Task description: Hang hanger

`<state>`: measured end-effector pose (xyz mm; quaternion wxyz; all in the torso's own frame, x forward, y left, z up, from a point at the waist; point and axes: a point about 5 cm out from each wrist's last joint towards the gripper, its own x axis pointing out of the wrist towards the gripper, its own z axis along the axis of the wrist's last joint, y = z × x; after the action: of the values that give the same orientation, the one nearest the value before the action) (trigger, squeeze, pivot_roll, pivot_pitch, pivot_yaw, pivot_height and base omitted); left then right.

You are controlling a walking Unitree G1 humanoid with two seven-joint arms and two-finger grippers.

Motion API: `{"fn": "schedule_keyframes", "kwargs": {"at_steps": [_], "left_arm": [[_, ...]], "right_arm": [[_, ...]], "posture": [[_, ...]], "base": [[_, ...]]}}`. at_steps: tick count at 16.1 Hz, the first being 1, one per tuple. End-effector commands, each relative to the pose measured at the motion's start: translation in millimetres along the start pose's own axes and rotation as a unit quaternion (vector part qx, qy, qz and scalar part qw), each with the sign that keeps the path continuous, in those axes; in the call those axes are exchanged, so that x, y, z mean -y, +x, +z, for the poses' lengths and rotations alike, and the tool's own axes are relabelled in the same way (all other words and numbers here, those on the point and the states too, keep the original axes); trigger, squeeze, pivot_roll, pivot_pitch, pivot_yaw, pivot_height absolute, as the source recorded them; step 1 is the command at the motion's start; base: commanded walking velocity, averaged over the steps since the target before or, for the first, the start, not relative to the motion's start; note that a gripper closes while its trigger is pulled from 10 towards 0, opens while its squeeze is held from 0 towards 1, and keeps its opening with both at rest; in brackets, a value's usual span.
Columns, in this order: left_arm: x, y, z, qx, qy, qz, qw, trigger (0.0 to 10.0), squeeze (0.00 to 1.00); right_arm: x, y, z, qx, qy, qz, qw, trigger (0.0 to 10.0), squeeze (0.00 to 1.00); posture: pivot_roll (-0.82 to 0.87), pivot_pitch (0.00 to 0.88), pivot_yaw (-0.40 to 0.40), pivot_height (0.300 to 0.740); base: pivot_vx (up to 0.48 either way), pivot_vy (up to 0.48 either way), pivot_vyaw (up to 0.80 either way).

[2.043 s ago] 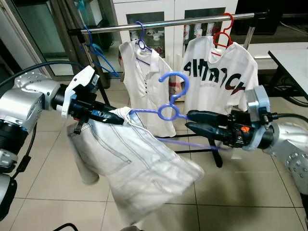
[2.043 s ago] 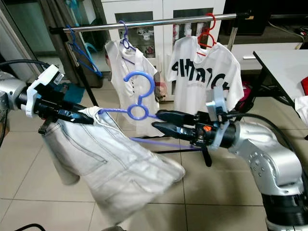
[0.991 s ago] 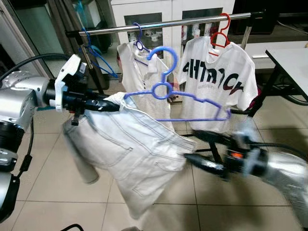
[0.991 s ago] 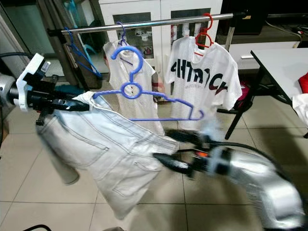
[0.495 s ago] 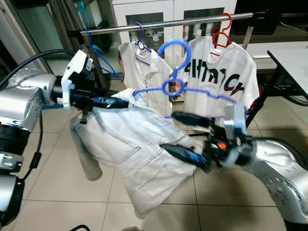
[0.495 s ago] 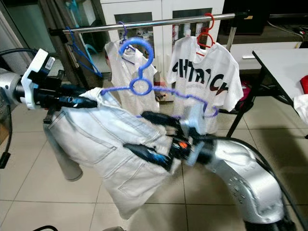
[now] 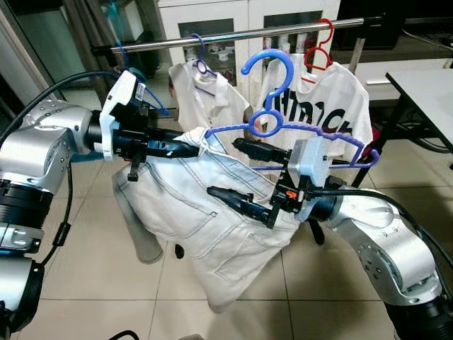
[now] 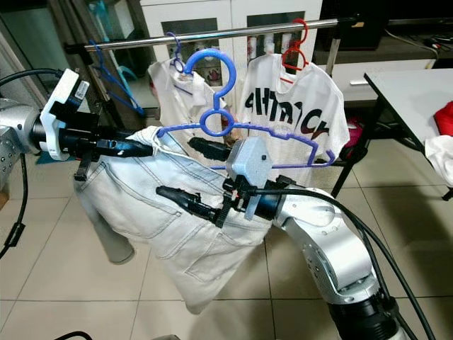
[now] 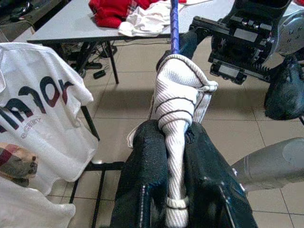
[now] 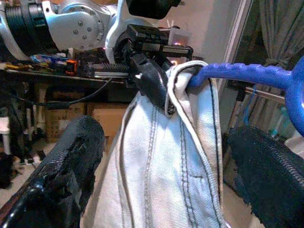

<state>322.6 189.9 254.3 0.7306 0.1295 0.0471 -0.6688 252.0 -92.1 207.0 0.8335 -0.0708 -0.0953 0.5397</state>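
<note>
A blue hanger (image 7: pixel 272 106) carries a white denim garment (image 7: pixel 205 212) in the air before the rail (image 7: pixel 233 37). Its hook sits just below the rail, between the two hung shirts. My left gripper (image 7: pixel 197 149) is shut on the garment's bunched edge (image 9: pixel 178 109) at the hanger's left end (image 9: pixel 174 23). My right gripper (image 7: pixel 224 167) is open below the hanger's middle, one finger (image 10: pixel 71 156) on each side of the denim (image 10: pixel 166 156) without closing on it.
A white collared shirt (image 7: pixel 205 99) and a printed white T-shirt (image 7: pixel 333 113) on a red hanger (image 7: pixel 320 46) hang on the rail. Spare blue hangers (image 7: pixel 145 85) sit at its left end. A table (image 7: pixel 425 85) stands at the right, a cabinet behind.
My right gripper has moved left to straddle the denim. The hanger's hook has risen closer to the rail. My left gripper keeps its hold.
</note>
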Motion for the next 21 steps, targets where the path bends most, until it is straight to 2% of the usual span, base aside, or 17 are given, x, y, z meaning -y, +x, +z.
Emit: {"fn": "schedule_keyframes", "kwargs": {"at_steps": [1,6,8,11,14,18,21], "left_arm": [[-1.4,-7.1,16,0.018,0.028,0.014,0.999,0.0,0.0],[-5.9,-6.1,20,0.022,0.035,0.033,0.999,0.0,0.0],[-7.3,-5.3,23,0.025,0.037,0.033,0.998,0.0,0.0],[-7.8,-4.4,27,0.03,0.039,0.027,0.998,0.0,0.0],[-5.0,-4.6,31,0.033,0.038,0.011,0.999,0.0,0.0],[-1.7,-9.8,35,0.032,0.034,-0.003,0.999,0.0,0.0],[-0.8,-17.3,47,0.041,0.038,-0.009,0.998,0.0,0.0]], "right_arm": [[-0.7,5.9,3,0.004,-0.018,0.012,1.0,10.0,0.0],[-12.1,3.7,-3,-0.01,-0.006,0.082,0.997,10.0,0.0],[-13.0,2.6,-7,-0.015,-0.004,0.089,0.996,10.0,0.0],[-9.7,2.7,-13,-0.026,-0.003,0.09,0.996,10.0,0.0],[1.7,5.9,-27,-0.056,-0.014,0.064,0.996,10.0,0.0],[8.1,4.6,-38,-0.077,-0.019,0.063,0.995,10.0,0.0],[-1.2,-8.1,-56,-0.114,0.007,0.139,0.984,10.0,0.0]], "posture": [[-0.09,0.0,0.149,0.74],[-0.1,0.0,0.148,0.74],[-0.1,0.0,0.149,0.74],[-0.1,0.0,0.152,0.74],[-0.09,0.0,0.153,0.74],[-0.09,0.0,0.149,0.74],[-0.08,0.0,0.135,0.74]], "base": [[0.0,0.0,0.0],[0.0,0.0,0.0],[0.0,0.0,0.0],[0.0,0.0,0.0],[0.0,0.0,0.0],[0.0,0.0,0.0],[0.0,0.0,0.0]]}}
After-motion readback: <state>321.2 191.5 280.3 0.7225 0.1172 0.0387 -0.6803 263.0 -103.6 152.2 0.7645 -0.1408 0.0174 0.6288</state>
